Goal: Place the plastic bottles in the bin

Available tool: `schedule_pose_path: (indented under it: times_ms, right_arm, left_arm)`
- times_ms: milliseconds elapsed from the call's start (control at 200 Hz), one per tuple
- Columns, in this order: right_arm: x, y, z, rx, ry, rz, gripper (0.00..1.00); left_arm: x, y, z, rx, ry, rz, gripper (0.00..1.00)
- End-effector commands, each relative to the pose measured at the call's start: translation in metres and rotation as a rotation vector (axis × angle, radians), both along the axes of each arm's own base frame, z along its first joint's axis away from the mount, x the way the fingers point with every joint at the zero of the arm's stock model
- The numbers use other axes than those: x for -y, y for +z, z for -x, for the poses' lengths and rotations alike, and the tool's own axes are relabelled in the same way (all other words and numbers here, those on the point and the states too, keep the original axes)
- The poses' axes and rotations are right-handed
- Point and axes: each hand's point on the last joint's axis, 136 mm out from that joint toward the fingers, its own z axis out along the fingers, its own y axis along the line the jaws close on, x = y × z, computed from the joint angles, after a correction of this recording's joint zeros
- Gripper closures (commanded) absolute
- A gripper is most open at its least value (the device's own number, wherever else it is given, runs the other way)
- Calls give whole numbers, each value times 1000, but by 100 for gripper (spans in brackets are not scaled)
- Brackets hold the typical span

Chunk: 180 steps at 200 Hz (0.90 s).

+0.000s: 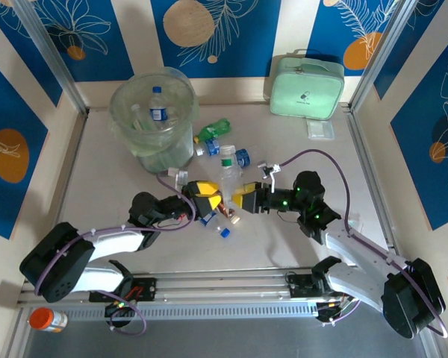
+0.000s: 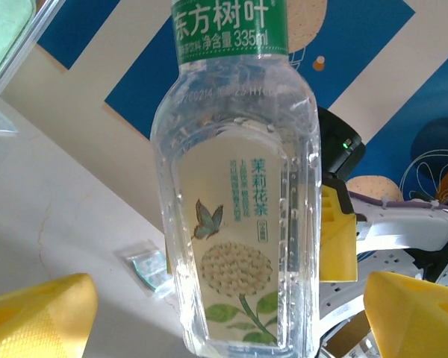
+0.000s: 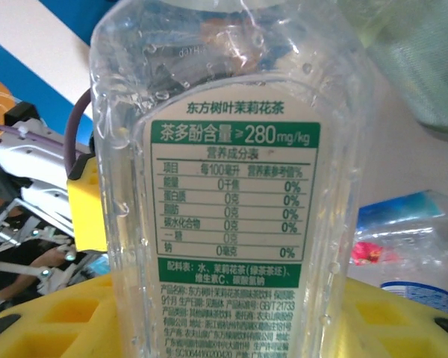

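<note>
Right gripper (image 1: 244,198): pinching upright clear tea bottle (image 1: 228,173) near its base. Left gripper (image 1: 209,198): spread wide just before same bottle, not touching. Bin (image 1: 145,153): well beyond left gripper, holding blue-labelled bottle (image 1: 158,104).

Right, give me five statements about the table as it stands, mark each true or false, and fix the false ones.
1. The left gripper has its jaws open on either side of the clear bottle. True.
2. The bin holds nothing. False: a blue-labelled bottle stands in it.
3. The right gripper is closed on the clear bottle. True.
4. The clear bottle's top band is red. False: it is green.
5. The orange pill bottle lies in the bin. False: it lies at the near left edge.
</note>
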Motion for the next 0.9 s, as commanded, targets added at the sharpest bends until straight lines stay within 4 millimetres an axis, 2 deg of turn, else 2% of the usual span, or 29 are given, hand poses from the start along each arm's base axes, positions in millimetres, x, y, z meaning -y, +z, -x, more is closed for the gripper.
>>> schedule_pose_path:
  times_ms: [0, 140, 270, 520, 765, 895]
  right_arm:
    - [-5, 13, 14, -3, 103, -48, 56]
    - [-11, 15, 21, -15, 163, -54, 56]
    - [-15, 13, 22, -25, 182, -47, 56]
    - [-18, 9, 20, -31, 178, -28, 56]
    - [-22, 2, 20, -17, 162, 10, 56]
    - [-26, -1, 22, -7, 166, 31, 55]
  left_arm:
    - [4, 32, 13, 123, -74, 60, 9]
    - [8, 39, 14, 138, -103, 65, 10]
    - [9, 49, 25, 181, -151, 73, 14]
    - [13, 48, 30, 183, -188, 65, 33]
    - [16, 44, 24, 156, -176, 62, 33]
    - [16, 46, 23, 152, -170, 64, 29]
